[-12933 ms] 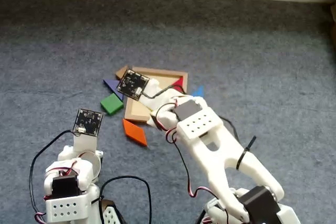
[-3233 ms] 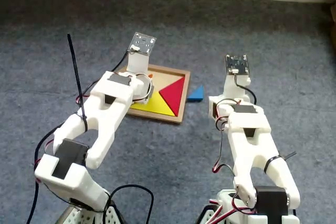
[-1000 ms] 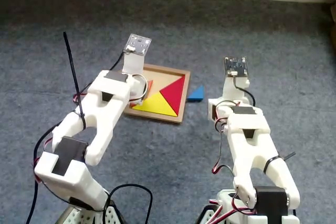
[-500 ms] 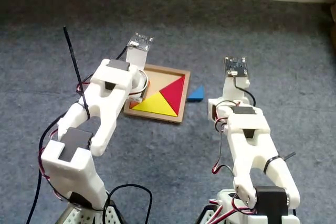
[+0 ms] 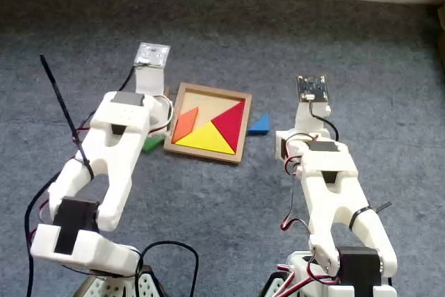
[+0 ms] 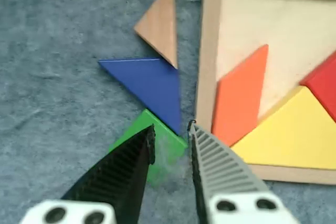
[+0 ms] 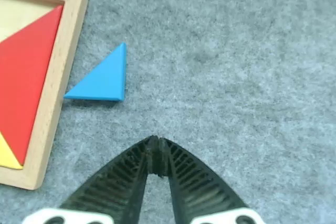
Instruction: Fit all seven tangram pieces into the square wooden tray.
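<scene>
While orange (image 5: pixel 185 124), yellow (image 5: pixel 205 140) and red (image 5: pixel 231 119) pieces lie inside the tray (image 5: pixel 215 92), the left gripper (image 6: pixel 170 132) hangs slightly parted over the green piece (image 6: pixel 165 137), just outside the tray's rim. The dark blue (image 6: pixel 152 82) and tan (image 6: pixel 160 24) pieces lie there too. The right gripper (image 7: pixel 157 156), clenched on nothing, sits off the tray's opposite side, near the light blue triangle (image 7: pixel 102 80) just beside that rim.

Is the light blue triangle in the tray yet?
No, the light blue triangle lies on the carpet just outside the rim of the wooden tray.
</scene>
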`<act>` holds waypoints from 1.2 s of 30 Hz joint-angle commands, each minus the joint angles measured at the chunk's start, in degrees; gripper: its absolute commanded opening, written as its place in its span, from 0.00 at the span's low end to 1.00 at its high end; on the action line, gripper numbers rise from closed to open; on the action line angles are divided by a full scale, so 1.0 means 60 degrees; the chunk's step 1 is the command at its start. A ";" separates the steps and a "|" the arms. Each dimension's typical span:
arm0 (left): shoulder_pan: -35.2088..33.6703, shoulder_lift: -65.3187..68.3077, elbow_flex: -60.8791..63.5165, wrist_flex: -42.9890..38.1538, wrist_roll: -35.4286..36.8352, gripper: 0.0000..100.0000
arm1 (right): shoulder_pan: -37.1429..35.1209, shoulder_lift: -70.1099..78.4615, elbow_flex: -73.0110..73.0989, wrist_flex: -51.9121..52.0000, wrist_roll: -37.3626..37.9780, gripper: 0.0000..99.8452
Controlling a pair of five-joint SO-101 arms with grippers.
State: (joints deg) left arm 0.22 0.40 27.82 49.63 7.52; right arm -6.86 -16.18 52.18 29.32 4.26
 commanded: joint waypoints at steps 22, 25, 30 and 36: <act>-0.0989 0.4125 -0.4916 0.1421 0.0147 0.22 | -0.0183 -0.0447 -0.0081 -0.0198 -0.0029 0.01; -0.0989 0.4813 -0.5868 0.2125 0.0117 0.22 | -0.0183 -0.0447 -0.0081 -0.0198 -0.0029 0.01; -0.0989 0.5560 -0.6996 0.2974 0.0117 0.22 | -0.0183 -0.0447 -0.0081 -0.0198 -0.0029 0.01; -0.0989 0.5985 -0.7685 0.3516 0.0103 0.22 | -0.0183 -0.0447 -0.0066 -0.0198 -0.0029 0.01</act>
State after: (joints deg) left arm -4.88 35.91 -14.99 69.32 8.04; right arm -6.95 -16.18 52.18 29.32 4.26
